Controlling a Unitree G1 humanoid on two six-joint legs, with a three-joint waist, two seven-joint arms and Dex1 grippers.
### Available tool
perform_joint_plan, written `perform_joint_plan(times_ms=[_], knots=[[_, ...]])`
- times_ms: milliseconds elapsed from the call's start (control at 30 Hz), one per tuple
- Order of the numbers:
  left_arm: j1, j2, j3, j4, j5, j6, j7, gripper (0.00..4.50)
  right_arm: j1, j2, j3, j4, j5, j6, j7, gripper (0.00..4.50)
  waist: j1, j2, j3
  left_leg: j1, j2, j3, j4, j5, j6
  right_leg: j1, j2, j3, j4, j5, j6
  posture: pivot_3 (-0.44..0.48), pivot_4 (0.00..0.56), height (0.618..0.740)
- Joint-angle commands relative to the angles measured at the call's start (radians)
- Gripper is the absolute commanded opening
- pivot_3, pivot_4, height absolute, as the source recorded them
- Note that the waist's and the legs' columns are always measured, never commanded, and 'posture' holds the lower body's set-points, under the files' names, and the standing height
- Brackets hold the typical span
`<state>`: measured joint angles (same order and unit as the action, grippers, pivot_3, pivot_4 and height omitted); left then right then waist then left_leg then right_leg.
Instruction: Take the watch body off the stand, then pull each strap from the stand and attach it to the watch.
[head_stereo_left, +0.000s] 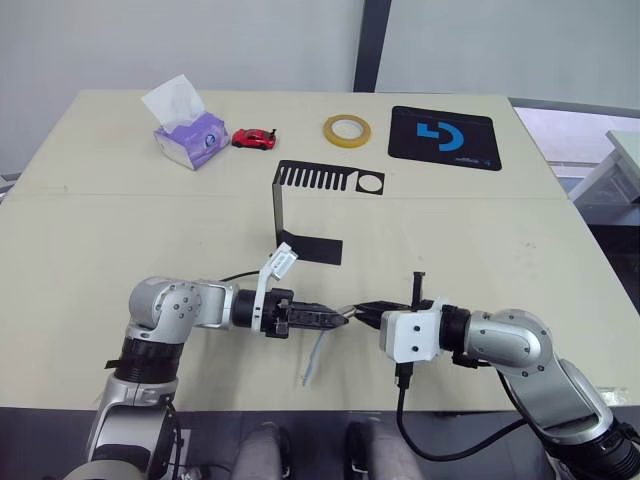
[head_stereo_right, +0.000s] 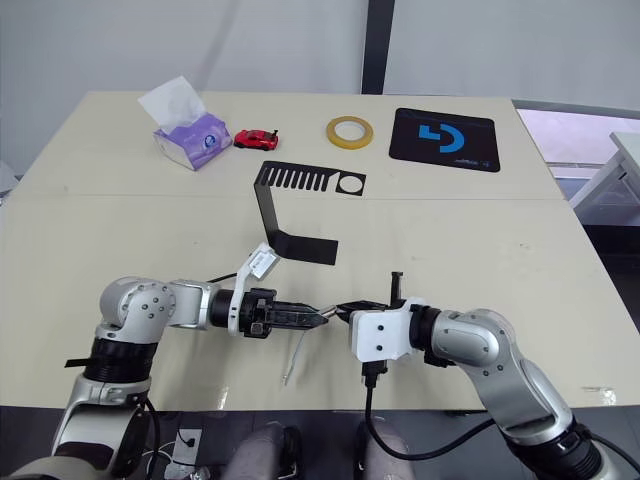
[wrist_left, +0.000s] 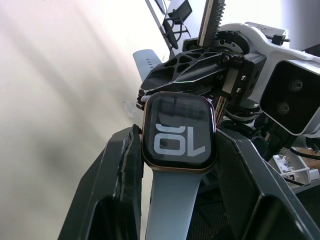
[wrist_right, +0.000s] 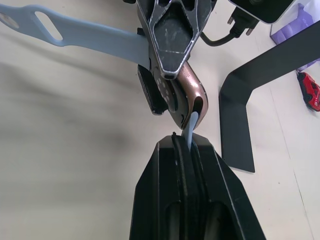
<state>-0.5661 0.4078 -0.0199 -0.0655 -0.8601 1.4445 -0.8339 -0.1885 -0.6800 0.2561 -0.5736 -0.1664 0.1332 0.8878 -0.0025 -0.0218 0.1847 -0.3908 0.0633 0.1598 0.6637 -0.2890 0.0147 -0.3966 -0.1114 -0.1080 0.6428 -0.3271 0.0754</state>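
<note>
The watch body (wrist_left: 179, 131), a black screen with white digits in a coppery rim, sits between my left gripper's (head_stereo_left: 337, 318) fingers, which are shut on it low over the table's front. One pale grey-blue strap (head_stereo_left: 314, 358) joins the case and sticks out toward the table's front. Facing it from the right, my right gripper (head_stereo_left: 364, 311) is shut on the second strap (wrist_right: 191, 124), whose end meets the slot in the case's (wrist_right: 184, 90) other edge. I cannot tell whether that end is seated. The black stand (head_stereo_left: 300, 215) stands bare behind the grippers.
Along the far side of the table (head_stereo_left: 520, 250) are a purple tissue box (head_stereo_left: 188, 135), a red toy car (head_stereo_left: 254, 138), a yellow tape ring (head_stereo_left: 346, 129) and a black mat with a blue logo (head_stereo_left: 443, 137). The table's front edge lies just under both arms.
</note>
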Motion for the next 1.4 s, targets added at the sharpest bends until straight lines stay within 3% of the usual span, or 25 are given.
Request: perform_joint_plan(times_ms=[33,1400], knots=[[-0.017,-0.034,-0.034,-0.067,-0.051,-0.007,-0.024,1.7,0.001,0.025,0.038,-0.028,0.02,-0.042,-0.005,0.0,0.0,0.0,0.0,0.0,0.0,0.0,0.0,0.0,0.0,0.0,0.0,0.0,0.0,0.0,0.0,0.0,0.15,0.74],[0.002,0.007,-0.048,0.01,0.014,-0.067,-0.001,1.7,0.03,0.012,-0.021,-0.083,0.062,-0.061,0.003,0.0,0.0,0.0,0.0,0.0,0.0,0.0,0.0,0.0,0.0,0.0,0.0,0.0,-0.001,0.0,0.0,0.0,0.15,0.74]])
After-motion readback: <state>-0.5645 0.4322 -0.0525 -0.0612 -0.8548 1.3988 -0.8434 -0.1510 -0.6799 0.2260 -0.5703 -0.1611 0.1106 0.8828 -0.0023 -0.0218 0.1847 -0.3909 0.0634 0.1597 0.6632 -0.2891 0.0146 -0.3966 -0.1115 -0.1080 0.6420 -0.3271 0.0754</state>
